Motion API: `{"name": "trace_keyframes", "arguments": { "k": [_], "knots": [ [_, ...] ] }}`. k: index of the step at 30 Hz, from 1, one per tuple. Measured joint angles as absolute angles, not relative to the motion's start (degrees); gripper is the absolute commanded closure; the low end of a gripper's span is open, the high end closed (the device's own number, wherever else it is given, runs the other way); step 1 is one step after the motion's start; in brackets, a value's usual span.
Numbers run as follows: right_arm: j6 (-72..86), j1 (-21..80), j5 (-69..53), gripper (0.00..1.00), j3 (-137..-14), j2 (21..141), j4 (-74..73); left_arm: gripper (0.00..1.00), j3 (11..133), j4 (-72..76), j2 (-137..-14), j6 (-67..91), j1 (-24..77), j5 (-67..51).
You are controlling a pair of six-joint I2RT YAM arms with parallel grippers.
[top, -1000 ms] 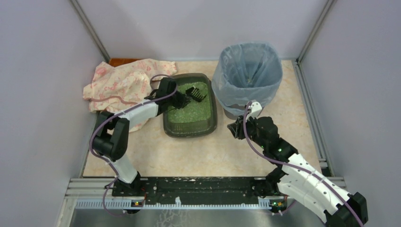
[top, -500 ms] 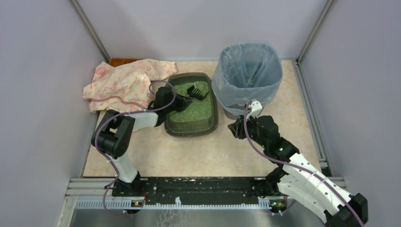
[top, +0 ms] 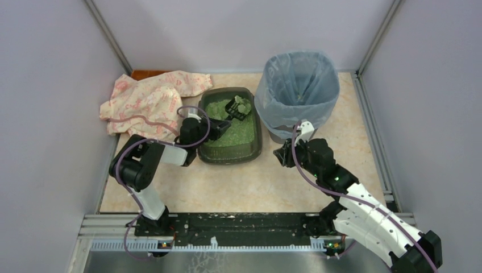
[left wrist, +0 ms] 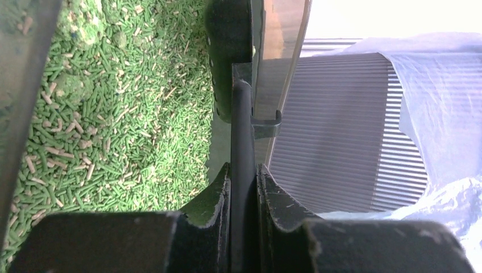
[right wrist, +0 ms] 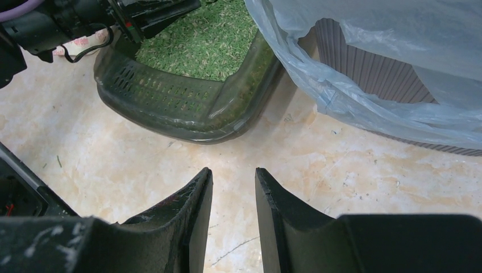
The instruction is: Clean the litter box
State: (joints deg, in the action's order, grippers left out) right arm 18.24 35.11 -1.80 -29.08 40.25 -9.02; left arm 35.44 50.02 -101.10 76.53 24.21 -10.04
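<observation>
L gripper [top: 219, 121] is clamped tight on the thin black handle of the scoop [top: 238, 107]; in the wrist view the fingers [left wrist: 219, 190] press the handle from both sides w/ no gap. L arm sits low, elbow folded back near its base, forearm running in from the left of the litter box [top: 229, 157], wrist over the box's left rim, gripper pointing across the box. R arm reaches fwd from its base, wrist bent down, R gripper [top: 281, 154] just right of the box's near-right corner, well above the table [top: 256, 185]. Its jaws stand partly apart, nothing between them, bare tabletop in the gap.

Biggest thing: pink-patterned cloth [top: 149, 99], crumpled, lying left of the box & touching or nearly touching its far-left corner. Next the bin [top: 296, 85], ribbed grey, lined w/ a blue-grey bag, right beside the box's right side, at its far end. Can't make out anything inside.

Litter box itself is mid-table, btwn cloth & bin, dark tray w/ green pellet litter [left wrist: 113, 108] across the floor, a few clumps among the pellets. Scoop head is over the box's far-right part, raised off the litter, w/ pale green lumps on it.
</observation>
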Motion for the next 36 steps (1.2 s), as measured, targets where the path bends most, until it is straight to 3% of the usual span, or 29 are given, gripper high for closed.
{"name": "trace_keyframes", "arguments": {
  "k": [14,28,36],
  "knots": [
    [18.8,35.1,-2.9,0.66,-29.1,41.1,-8.8,1.0,29.3,50.8,-96.5,76.9,21.8,-13.8],
    [19.6,35.1,-3.2,0.66,-29.1,41.4,-8.1,1.0,29.0,34.9,-87.5,72.1,17.2,-14.0],
    [19.7,35.1,-3.4,0.66,-29.1,41.8,-7.6,1.0,32.5,27.1,-86.7,65.5,12.9,-20.7]
  ]
}}
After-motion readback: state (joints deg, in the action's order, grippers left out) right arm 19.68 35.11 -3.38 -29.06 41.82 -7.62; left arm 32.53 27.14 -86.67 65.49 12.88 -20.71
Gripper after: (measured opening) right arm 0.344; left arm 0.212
